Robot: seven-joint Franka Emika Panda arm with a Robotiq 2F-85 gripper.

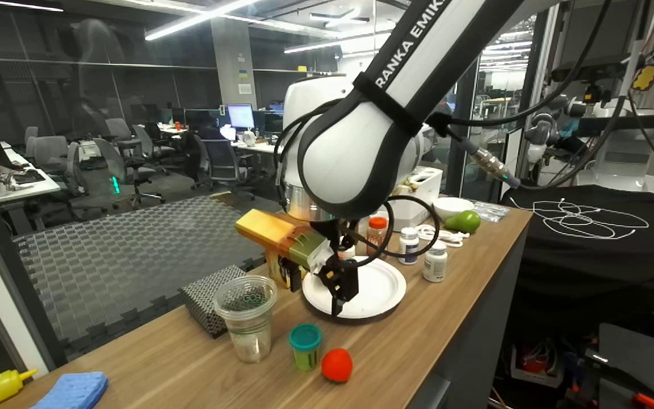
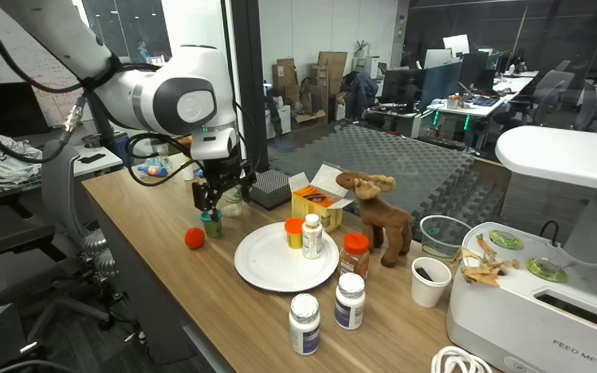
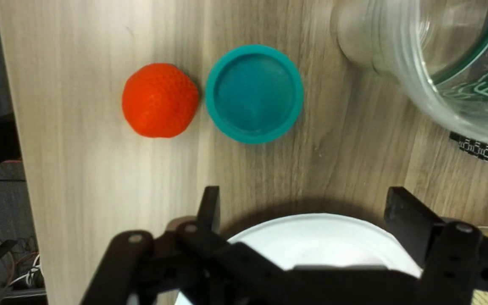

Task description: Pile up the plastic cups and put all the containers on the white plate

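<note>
Gripper (image 3: 304, 203) hung w/ fingers (image 3: 209, 209) spread wide, nothing btwn them, prob. to straddle a container next. Round white plate (image 3: 324, 241) lay lower & near; its orange-lidded yellow pot (image 2: 294, 234) presumably sat there as a container already delivered. Teal-lidded green pot (image 3: 254, 94) stood off the plate, upright on the wood tabletop (image 3: 91, 178), beyond & lower than the fingertips (best seen in the wrist view), w/ a dimpled red-orange ball (image 3: 160, 100) just beside it. Clear plastic cup (image 1: 250, 324) stood near the pot's opp. side; single or nested, unclear.

1 plush moose (image 2: 389, 220) beside 1 yellow box (image 2: 330, 216)
</note>
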